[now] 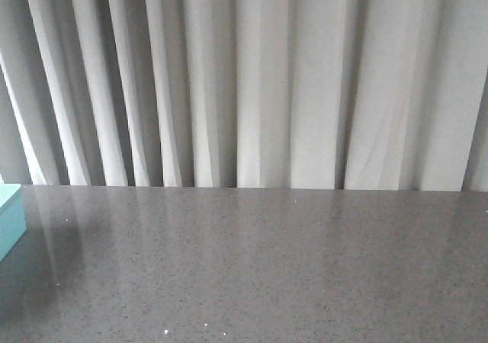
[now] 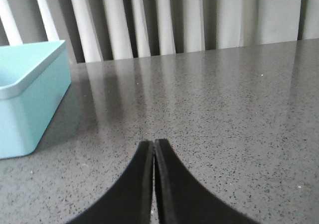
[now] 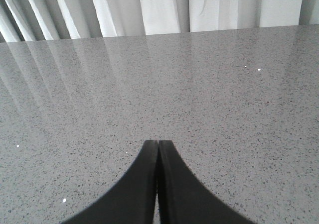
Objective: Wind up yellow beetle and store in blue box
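The blue box (image 1: 9,219), pale turquoise with an open top, stands at the table's far left edge in the front view; only its corner shows there. It also shows in the left wrist view (image 2: 27,102), ahead of and to one side of my left gripper (image 2: 153,143). That gripper is shut and empty, low over the table. My right gripper (image 3: 158,143) is shut and empty, well above bare table. Neither gripper shows in the front view. The yellow beetle is out of view in all frames.
The grey speckled table (image 1: 267,267) ends at a far edge with white pleated curtains (image 1: 252,76) hanging behind it. Nothing else stands on the part of the table that shows.
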